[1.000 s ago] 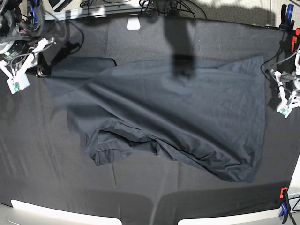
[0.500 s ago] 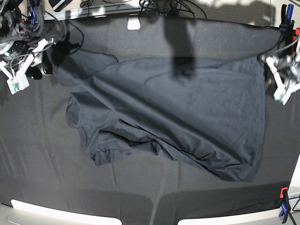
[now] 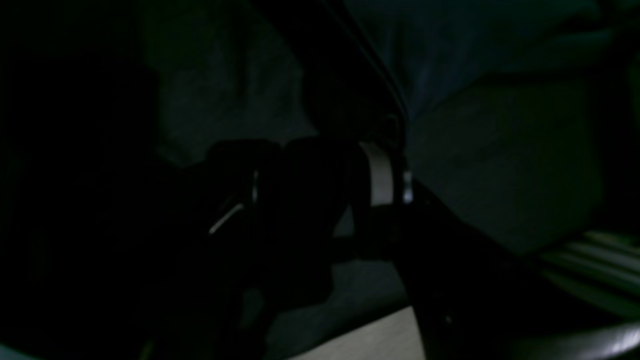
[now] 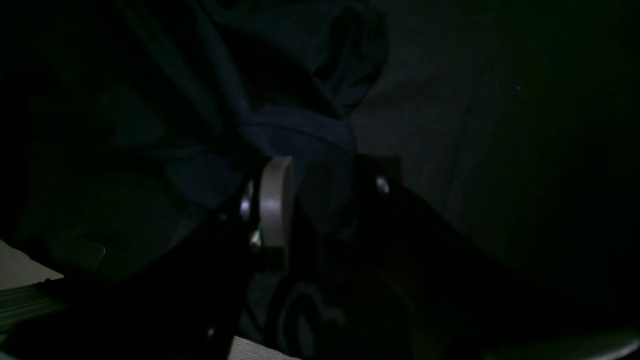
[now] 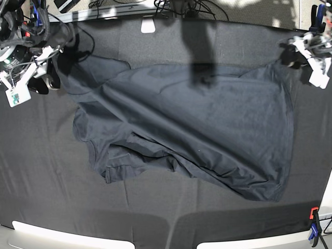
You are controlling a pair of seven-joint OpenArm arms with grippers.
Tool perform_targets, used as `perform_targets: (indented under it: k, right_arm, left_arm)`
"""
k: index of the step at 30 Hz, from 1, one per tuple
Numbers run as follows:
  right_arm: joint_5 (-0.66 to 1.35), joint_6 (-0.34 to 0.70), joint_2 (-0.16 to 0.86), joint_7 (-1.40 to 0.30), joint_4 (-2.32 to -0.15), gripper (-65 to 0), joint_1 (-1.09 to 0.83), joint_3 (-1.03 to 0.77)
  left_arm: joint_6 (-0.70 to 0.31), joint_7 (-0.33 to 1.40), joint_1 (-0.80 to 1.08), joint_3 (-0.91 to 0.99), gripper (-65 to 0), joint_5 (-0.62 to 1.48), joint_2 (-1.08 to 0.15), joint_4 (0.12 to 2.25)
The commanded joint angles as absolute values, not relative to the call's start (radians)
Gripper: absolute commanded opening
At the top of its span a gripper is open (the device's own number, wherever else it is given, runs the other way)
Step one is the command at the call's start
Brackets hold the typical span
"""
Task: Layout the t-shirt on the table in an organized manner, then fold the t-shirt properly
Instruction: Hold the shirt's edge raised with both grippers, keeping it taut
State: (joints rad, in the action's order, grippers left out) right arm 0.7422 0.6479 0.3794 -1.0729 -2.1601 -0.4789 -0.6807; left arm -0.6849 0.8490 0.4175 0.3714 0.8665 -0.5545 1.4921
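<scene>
t-shirt [image 5: 197, 129] lying crosswise (rumpled), long axis left-right, on table [image 5: 46, 171]

Tangle of black cables [image 5: 171, 6] up top, white block [image 5: 148, 24] just below, orange and blue clamp [image 5: 314, 223] at bottom right corner

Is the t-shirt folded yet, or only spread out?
Spread out, not folded: the t-shirt lies open across the table, its lower-left part bunched in wrinkles.

The t-shirt [image 5: 187, 129] is lying spread across the middle of the table [image 5: 46, 181]. The right gripper [image 5: 44, 75] is sitting at the frame's upper left, the left gripper [image 5: 293, 56] at its upper right.
</scene>
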Motion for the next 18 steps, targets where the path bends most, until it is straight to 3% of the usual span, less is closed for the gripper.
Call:
perform_targets:
  k: [1,9,18]
  right_arm:
    - [0.762,0.659,0.393,-1.037,-2.177,-44.7,-0.477,-0.687]
    - [0.763,0.659,0.393,-1.037,-2.177,-44.7,-0.477,-0.687]
    - [0.764,0.659,0.393,-1.036,-2.177,-44.7,-0.477,-0.687]
  left_arm:
    - [-0.698,0.838,0.415,0.38,-43.0,0.912,-0.575,1.507]
    - [-0.698,0.842,0.415,0.492,-43.0,1.028,-0.577,1.507]
    - [-0.698,0.849,0.413,0.564,-43.0,0.992,-0.577,1.507]
